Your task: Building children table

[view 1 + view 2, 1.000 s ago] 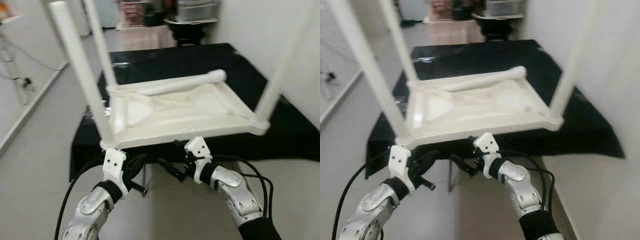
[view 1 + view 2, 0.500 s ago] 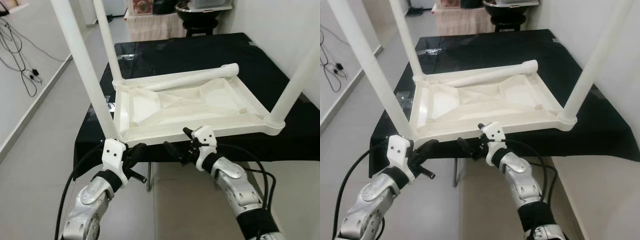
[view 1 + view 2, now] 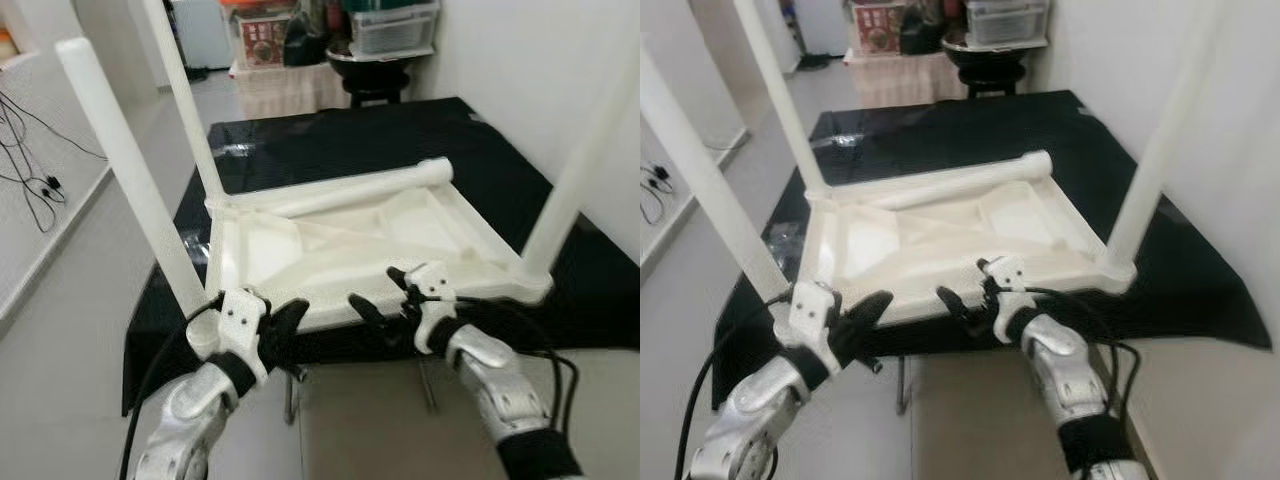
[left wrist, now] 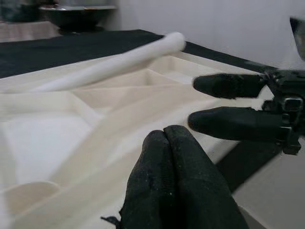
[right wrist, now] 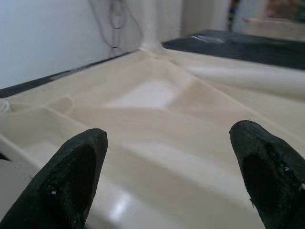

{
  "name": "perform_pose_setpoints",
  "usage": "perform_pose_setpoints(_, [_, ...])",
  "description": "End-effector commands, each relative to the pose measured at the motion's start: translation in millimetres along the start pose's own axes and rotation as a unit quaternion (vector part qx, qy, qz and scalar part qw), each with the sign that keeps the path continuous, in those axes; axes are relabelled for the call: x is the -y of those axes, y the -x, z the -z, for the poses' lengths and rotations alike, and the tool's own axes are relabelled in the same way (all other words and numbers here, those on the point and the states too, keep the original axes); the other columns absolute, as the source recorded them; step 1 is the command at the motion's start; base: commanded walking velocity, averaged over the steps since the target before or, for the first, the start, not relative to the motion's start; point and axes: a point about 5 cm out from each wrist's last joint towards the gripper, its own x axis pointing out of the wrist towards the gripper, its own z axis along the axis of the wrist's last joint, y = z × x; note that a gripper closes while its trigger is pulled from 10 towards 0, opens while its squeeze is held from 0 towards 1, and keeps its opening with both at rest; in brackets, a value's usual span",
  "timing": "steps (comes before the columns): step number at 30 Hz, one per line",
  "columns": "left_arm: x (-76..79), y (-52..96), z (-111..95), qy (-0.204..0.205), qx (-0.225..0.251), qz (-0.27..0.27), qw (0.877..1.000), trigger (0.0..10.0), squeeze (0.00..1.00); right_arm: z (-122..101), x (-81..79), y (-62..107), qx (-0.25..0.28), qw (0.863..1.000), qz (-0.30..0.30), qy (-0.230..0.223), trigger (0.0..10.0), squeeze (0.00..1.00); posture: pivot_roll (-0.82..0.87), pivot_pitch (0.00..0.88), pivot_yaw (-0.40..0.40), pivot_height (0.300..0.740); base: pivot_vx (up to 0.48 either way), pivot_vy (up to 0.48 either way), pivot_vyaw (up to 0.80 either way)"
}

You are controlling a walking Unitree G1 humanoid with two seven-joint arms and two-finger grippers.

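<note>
— Where were your pincers then?

— My left pincer point(image 3: 285, 318) was pressed shut on nothing at the near rim of the upturned tabletop point(image 3: 330, 235); my right pincer point(image 3: 372, 302) gaped wide, empty, over that same rim. Half a second earlier both sat lower, short of the edge.

— And the table?

— It lay at the desk's point(image 3: 330, 130) near edge, three legs up, the loose leg point(image 3: 350, 188) lying along its far side, probably next to fit.

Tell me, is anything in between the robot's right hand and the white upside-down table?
Nothing visible. The right gripper hovers at the near rim of the white plastic upside-down table top, black fingers spread, with bare plastic ahead. The left gripper sits alongside, fingers together.
</note>
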Motion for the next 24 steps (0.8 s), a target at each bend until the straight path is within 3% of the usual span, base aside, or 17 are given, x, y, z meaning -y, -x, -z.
perform_pose_setpoints(1, [-6.0,5.4,3.7,-0.011,-0.012,-0.009,1.0,10.0,0.0,-6.6,-2.6,-3.4,0.008,0.999,-0.028,0.018,10.0,0.0,-0.06,0.092,0.017,0.74,0.0,0.0,0.0])
perform_pose_setpoints(3, [-4.0,5.3,4.1,-0.013,-0.015,0.0,1.0,10.0,0.0,-13.6,4.1,-0.8,0.007,0.999,-0.045,0.028,10.0,0.0,-0.06,0.091,0.018,0.74,0.0,0.0,0.0])
perform_pose_setpoints(4, [-1.5,5.1,4.9,-0.013,-0.02,0.013,1.0,10.0,0.0,-23.4,10.0,3.8,0.004,0.995,-0.082,0.05,10.0,0.0,-0.06,0.091,0.017,0.74,0.0,0.0,0.0])
perform_pose_setpoints(6, [-1.5,5.1,4.9,-0.013,-0.02,0.013,1.0,10.0,0.0,-23.4,10.0,3.8,0.004,0.995,-0.082,0.05,10.0,0.0,-0.06,0.091,0.017,0.74,0.0,0.0,0.0])
perform_pose_setpoints(8, [5.3,5.5,6.1,-0.011,-0.028,0.047,0.998,10.0,0.0,-40.6,17.6,13.9,-0.021,0.98,-0.165,0.107,10.0,0.0,-0.06,0.089,0.016,0.74,0.0,0.0,0.0])
perform_pose_setpoints(10, [5.3,5.5,6.1,-0.011,-0.028,0.047,0.998,10.0,0.0,-40.6,17.6,13.9,-0.021,0.98,-0.165,0.107,10.0,0.0,-0.06,0.089,0.016,0.74,0.0,0.0,0.0])
perform_pose_setpoints(11, [17.3,7.4,6.0,0.005,-0.034,0.101,0.994,10.0,0.0,-52.8,23.4,24.3,-0.074,0.95,-0.25,0.17,10.0,0.0,-0.07,0.089,0.011,0.74,0.0,0.0,0.0])
perform_pose_setpoints(12, [17.3,7.4,6.0,0.005,-0.034,0.101,0.994,10.0,0.0,-52.8,23.4,24.3,-0.074,0.95,-0.25,0.17,10.0,0.0,-0.07,0.089,0.011,0.74,0.0,0.0,0.0])
perform_pose_setpoints(13, [22.3,8.5,6.0,0.012,-0.038,0.122,0.992,10.0,0.0,-55.8,25.1,28.1,-0.095,0.937,-0.277,0.189,10.0,0.0,-0.06,0.089,0.011,0.74,0.0,0.0,0.0])
perform_pose_setpoints(14, [22.3,8.5,6.0,0.012,-0.038,0.122,0.992,10.0,0.0,-55.8,25.1,28.1,-0.095,0.937,-0.277,0.189,10.0,0.0,-0.06,0.089,0.011,0.74,0.0,0.0,0.0])
perform_pose_setpoints(15, [29.2,11.0,6.2,0.019,-0.042,0.149,0.988,10.0,0.0,-57.8,27.8,30.2,-0.124,0.922,-0.3,0.21,10.0,0.0,-0.06,0.09,0.006,0.74,0.0,0.0,0.0])
perform_pose_setpoints(20, [33.7,13.3,6.4,0.024,-0.046,0.165,0.985,10.0,0.0,-58.7,29.7,30.4,-0.144,0.912,-0.313,0.222,10.0,0.0,-0.06,0.091,0.004,0.74,0.0,0.0,0.0])
perform_pose_setpoints(22, [36.9,23.3,9.9,0.039,-0.062,0.18,0.981,10.0,0.0,-49.7,36.3,21.4,-0.218,0.895,-0.305,0.243,10.0,0.0,-0.05,0.1,-0.003,0.74,0.0,0.0,0.0])
perform_pose_setpoints(24, [36.9,27.0,11.4,0.043,-0.068,0.181,0.98,10.0,0.0,-45.6,38.9,18.6,-0.243,0.891,-0.296,0.246,10.0,0.0,-0.05,0.1,-0.003,0.74,0.0,0.0,0.0])
